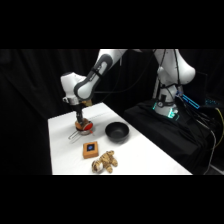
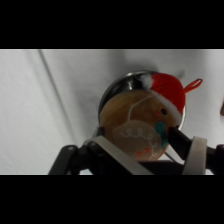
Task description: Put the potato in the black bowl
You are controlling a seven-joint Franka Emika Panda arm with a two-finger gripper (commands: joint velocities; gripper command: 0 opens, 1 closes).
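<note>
Wrist view fills up with the potato [image 2: 142, 125], a round tan lump with a red cap-like patch at its two o'clock edge and a thin red loop sticking out past that. It sits on the small silver pan [image 2: 120, 87], whose shiny rim curves out from behind it at ten to twelve o'clock. The claw [image 2: 150, 150] has its two fingers set on either side of the potato's lower half, one pale finger [image 2: 117, 155] at seven o'clock and the other at four o'clock, both touching or very nearly touching the lump; the gap between them is as wide as the potato, so the claw is closed in around it. Whether the potato is lifted clear of the pan cannot be told.

Side view shows the white arm [image 1: 92, 80] reaching from the base at the upper right down to the bench [image 1: 65, 150], the claw [image 1: 80, 121] coming straight down onto the potato [image 1: 85, 127] and the pan [image 1: 80, 132], which lie near the bench's far left part. The black bowl [image 1: 117, 132] stands at three o'clock from the potato, near but apart. A flat brown square block with a blue mark [image 1: 91, 149] lies at six o'clock from the pan, and a lumpy beige plush toy [image 1: 104, 162] lies just past the block at five o'clock.
</note>
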